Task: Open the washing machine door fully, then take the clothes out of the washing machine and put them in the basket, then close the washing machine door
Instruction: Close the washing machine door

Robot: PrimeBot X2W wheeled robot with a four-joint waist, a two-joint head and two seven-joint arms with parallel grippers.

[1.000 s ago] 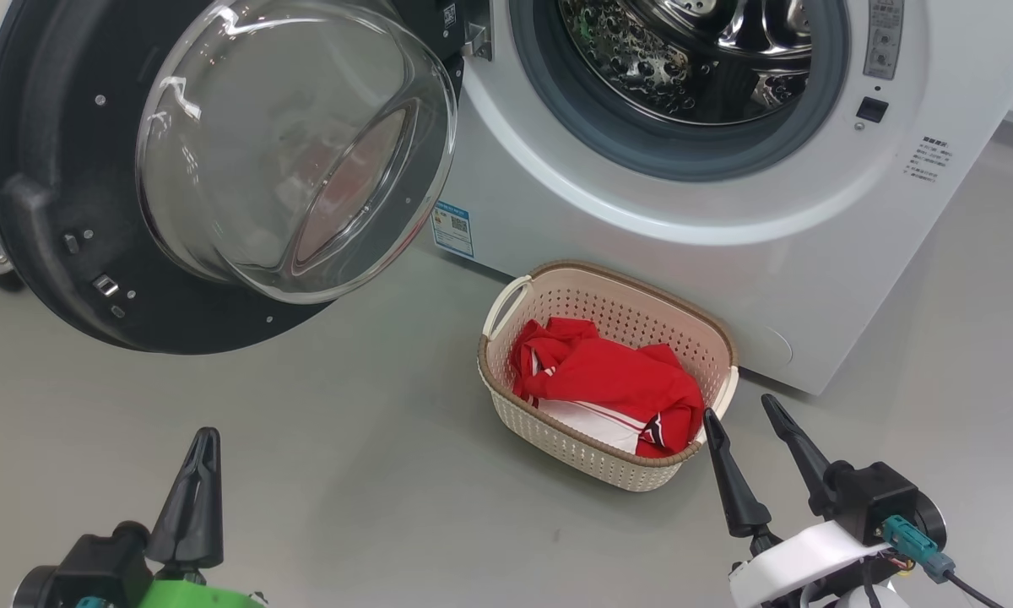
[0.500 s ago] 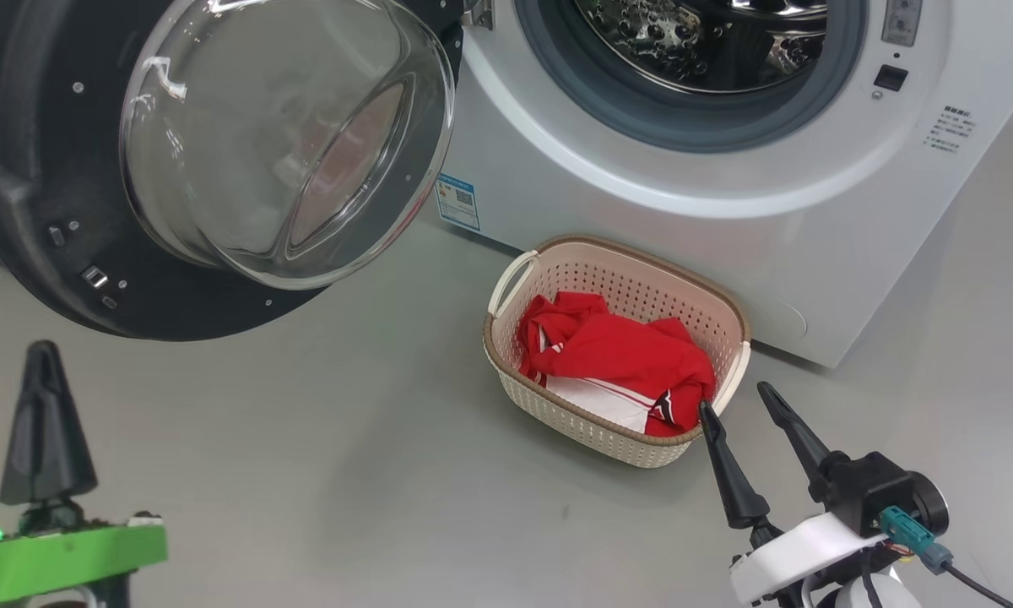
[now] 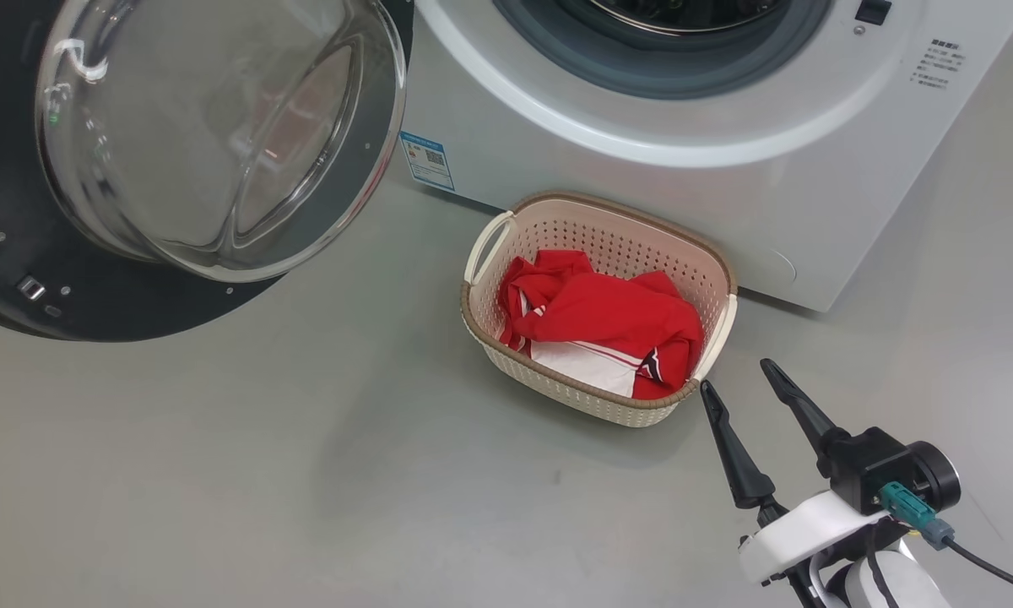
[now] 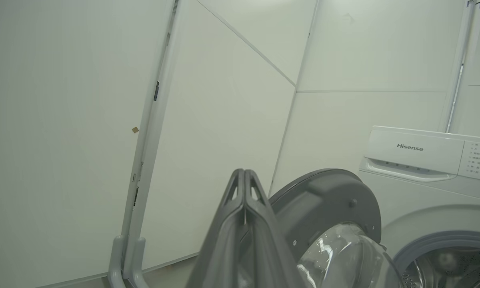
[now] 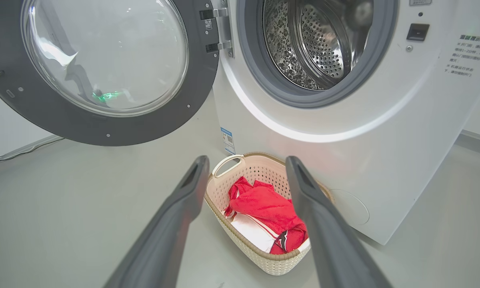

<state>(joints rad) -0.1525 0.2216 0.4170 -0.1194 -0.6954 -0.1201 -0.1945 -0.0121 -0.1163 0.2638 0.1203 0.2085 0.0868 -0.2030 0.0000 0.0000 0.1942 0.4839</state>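
The washing machine (image 3: 641,160) stands open, its steel drum (image 5: 312,44) showing no fabric. The washing machine door (image 3: 219,127), black with a bulging glass bowl, hangs swung out to the left. Against the washer's front, the cream basket (image 3: 506,224) sits on the floor holding the red and white clothes (image 3: 608,321). My right gripper (image 3: 737,376) is open and holds nothing, just off the basket's near right corner. In the right wrist view the right gripper (image 5: 248,160) frames the basket (image 5: 224,162) and clothes (image 5: 264,204). My left gripper (image 4: 244,172) is shut and holds nothing, raised left of the door (image 4: 328,200).
Grey floor (image 3: 262,473) spreads in front of the washer and under the door. White wall panels (image 4: 84,120) stand left of the machine, with a grey bracket (image 4: 124,260) at their foot. A blue label sticker (image 3: 426,160) marks the washer's lower left front.
The head camera has shifted, so the washer and basket sit higher in the picture. My left gripper, still shut, moved left and out of the head view. The right gripper stays open beside the basket.
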